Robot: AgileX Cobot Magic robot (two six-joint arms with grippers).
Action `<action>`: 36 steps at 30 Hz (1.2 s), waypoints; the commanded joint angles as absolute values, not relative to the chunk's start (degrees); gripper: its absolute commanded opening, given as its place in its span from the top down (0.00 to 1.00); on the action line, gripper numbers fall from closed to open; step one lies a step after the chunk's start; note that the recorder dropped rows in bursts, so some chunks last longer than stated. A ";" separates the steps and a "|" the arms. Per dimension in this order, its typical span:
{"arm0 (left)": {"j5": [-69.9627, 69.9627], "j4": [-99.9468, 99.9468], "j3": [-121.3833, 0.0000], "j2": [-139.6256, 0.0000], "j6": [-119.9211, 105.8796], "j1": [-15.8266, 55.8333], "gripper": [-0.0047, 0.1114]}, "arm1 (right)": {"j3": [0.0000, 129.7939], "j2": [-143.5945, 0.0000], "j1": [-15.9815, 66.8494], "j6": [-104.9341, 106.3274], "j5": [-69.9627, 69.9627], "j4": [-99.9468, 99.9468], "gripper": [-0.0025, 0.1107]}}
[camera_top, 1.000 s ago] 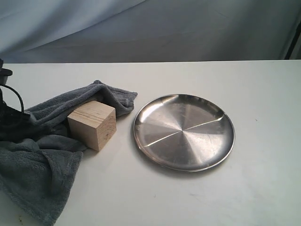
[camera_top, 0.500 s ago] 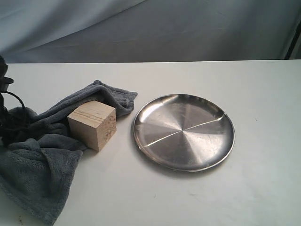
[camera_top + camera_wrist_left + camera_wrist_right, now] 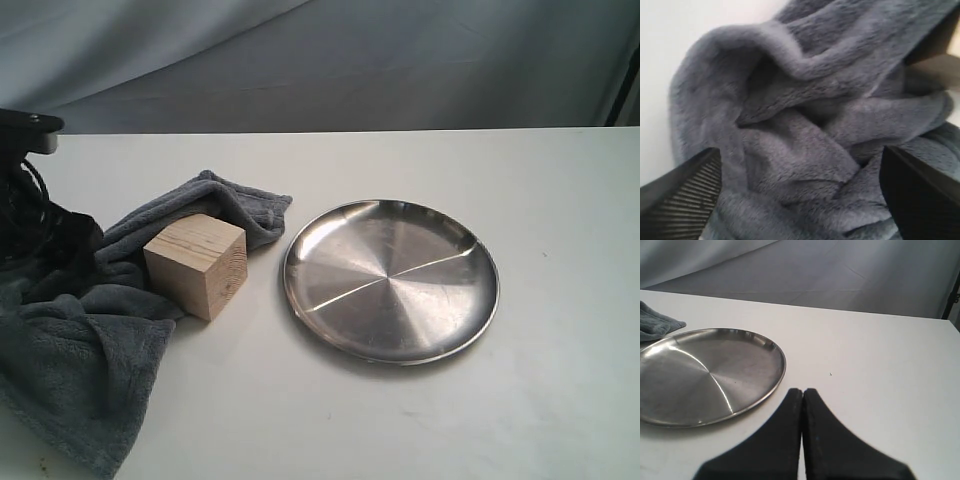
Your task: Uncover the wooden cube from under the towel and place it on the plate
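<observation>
Since a second ago, our left arm [image 3: 22, 128] is standing higher at the left edge of the exterior view, and the towel [image 3: 90, 340] is no longer being pulled up there; it is lying slumped in a heap on the table [image 3: 400, 420]. Cube and plate are sitting where they were.

We are holding the left gripper [image 3: 800, 152] over the towel's folds with its jaws spread wide. Its fingers [image 3: 685, 195] are standing well apart on either side of the plush, and nothing is pinched between them.

We are keeping the right gripper [image 3: 802, 405] fully closed, its two black fingers pressing together with nothing between them. It is hovering high and pointing level, well away from the plate's rim.

The cube [image 3: 197, 262] is sitting uncovered and upright on the table, left of the plate [image 3: 390, 280] and apart from it. The towel is wrapping around its back and left side, touching it, and one grey fold is reaching past it toward the plate's near rim. The rest of the towel is spreading toward the front left corner.

The plate is lying flat with nothing on it, catching bright streaks of light.
</observation>
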State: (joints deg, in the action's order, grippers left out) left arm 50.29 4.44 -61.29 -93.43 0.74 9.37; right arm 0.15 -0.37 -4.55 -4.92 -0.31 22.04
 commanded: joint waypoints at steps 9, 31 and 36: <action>33.98 -5.20 -61.63 -94.22 -27.10 9.28 0.26 | 0.00 0.00 -4.55 -5.15 -0.99 22.32 0.95; 13.58 -5.44 -61.63 -104.80 -17.59 9.28 0.96 | 0.00 0.00 -4.55 -5.15 -0.99 22.32 0.95; 10.56 -5.44 -61.63 -104.80 -13.16 8.77 0.96 | 0.00 0.00 -4.55 -5.15 -0.99 22.32 0.95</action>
